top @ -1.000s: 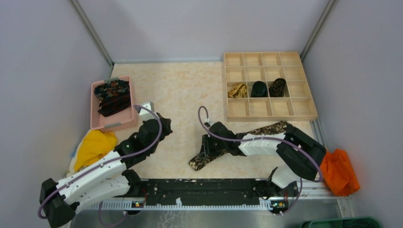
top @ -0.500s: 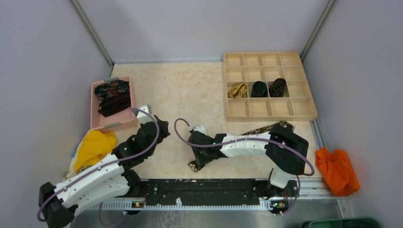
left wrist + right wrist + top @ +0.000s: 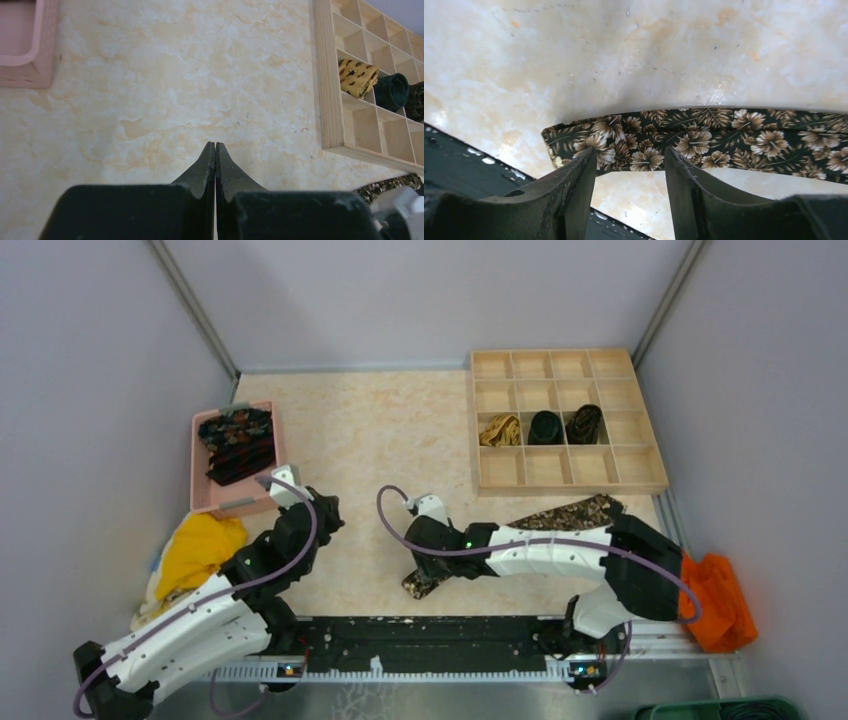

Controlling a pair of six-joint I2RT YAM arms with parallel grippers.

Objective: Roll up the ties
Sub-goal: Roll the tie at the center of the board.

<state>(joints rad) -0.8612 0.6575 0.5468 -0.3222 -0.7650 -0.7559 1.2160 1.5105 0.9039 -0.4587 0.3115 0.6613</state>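
Observation:
A dark tie with a brown floral print (image 3: 565, 513) lies flat on the table, running from the wooden box's near corner to its end near the front rail (image 3: 420, 583). My right gripper (image 3: 428, 568) is open just above that end; in the right wrist view (image 3: 630, 152) the tie (image 3: 704, 137) lies just beyond the fingertips. My left gripper (image 3: 328, 504) is shut and empty over bare table (image 3: 215, 145). Three rolled ties sit in the box: golden-tan (image 3: 499, 429), dark (image 3: 545, 426), floral (image 3: 584, 423). More ties (image 3: 238, 443) lie in the pink tray.
The wooden compartment box (image 3: 520, 470) stands at the back right, also in the left wrist view (image 3: 327, 100). The pink tray (image 3: 225, 502) is at the left. A yellow cloth (image 3: 198, 548) lies front left and an orange cloth (image 3: 722, 608) front right. A black rail (image 3: 430, 635) runs along the front.
My right gripper stayed by the tie's near end and its elbow swung out right, partly covering the orange cloth. My left gripper drew back a little to the left.

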